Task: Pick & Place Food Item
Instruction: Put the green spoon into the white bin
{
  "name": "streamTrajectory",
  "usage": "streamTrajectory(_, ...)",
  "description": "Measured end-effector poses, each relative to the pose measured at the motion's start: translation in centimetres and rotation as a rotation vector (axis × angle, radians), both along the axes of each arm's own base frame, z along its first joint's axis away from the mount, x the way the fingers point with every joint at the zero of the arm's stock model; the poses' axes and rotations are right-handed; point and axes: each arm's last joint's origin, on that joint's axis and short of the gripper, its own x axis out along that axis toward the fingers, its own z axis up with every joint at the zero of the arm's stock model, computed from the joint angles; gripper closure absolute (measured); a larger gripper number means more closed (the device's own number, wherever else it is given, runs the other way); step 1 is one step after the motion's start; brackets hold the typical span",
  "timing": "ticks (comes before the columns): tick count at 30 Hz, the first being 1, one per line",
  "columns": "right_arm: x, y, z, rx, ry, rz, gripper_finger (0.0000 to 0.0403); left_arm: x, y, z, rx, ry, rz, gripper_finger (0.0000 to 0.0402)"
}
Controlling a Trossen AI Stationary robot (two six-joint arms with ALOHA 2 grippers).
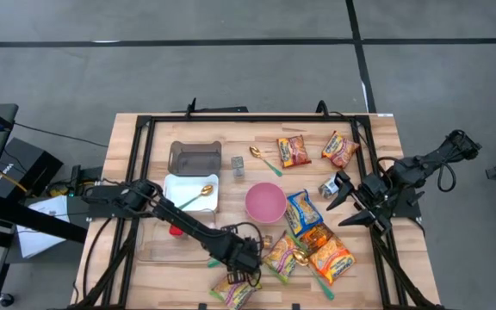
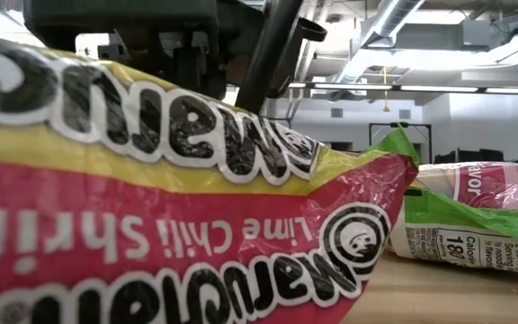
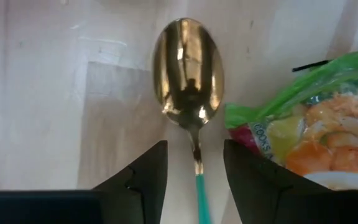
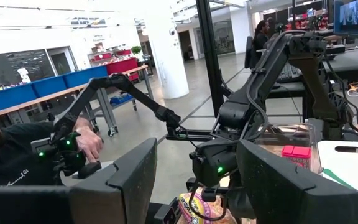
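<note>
The left wrist view showed the left gripper (image 3: 194, 180) low over the wooden table (image 3: 42, 93), its two dark fingers (image 3: 143, 177) standing narrowly apart on either side of the neck of a gold spoon with a green handle (image 3: 189, 68), not pressed onto it as far as could be seen. Just beside that spoon lay a ramen packet with a green edge (image 3: 316, 124), its corner almost touching the spoon's neck. In the high view this gripper (image 1: 246, 263) sat at the table's front edge, well in front of the pink bowl (image 1: 265, 202). More noodle packets (image 1: 317, 250) lay scattered in front of and beside the bowl, with two further packets (image 1: 293, 151) behind it. The bowl looked empty. The white tray (image 1: 179, 202) beside the bowl held only another spoon, so no food item seemed placed yet. The right gripper (image 1: 351, 205) hovered beside the bowl on its far side from the tray, fingers spread and empty. By this reckoning the task was barely begun: a packet had yet to be gripped, lifted and placed.
</note>
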Motion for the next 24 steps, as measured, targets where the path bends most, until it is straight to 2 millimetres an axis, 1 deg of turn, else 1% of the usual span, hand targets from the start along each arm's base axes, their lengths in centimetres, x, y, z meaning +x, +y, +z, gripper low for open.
streamTrajectory(6,0.0,0.0,0.0,0.0,0.0,0.0,0.0188,-0.6,0.7,-1.7,-0.062,0.011,0.016,0.0253)
streamTrajectory(10,0.0,0.0,0.0,0.0,0.0,0.0,0.0188,-0.7,1.0,-1.8,-0.063,0.014,0.029,0.0269)
streamTrajectory(14,0.0,0.0,0.0,0.0,0.0,0.0,0.0188,-0.7,1.2,-1.9,-0.063,0.018,0.032,0.0308)
streamTrajectory(19,0.0,0.0,0.0,0.0,0.0,0.0,0.0188,-0.8,1.3,-2.0,-0.053,0.022,0.032,0.0385)
streamTrajectory(22,0.0,0.0,0.0,0.0,0.0,0.0,0.0188,-0.7,1.2,-1.6,-0.056,0.003,0.018,0.0391)
streamTrajectory(24,0.0,0.0,0.0,0.0,0.0,0.0,0.0188,-0.8,1.2,-0.7,-0.053,-0.025,0.007,0.0394)
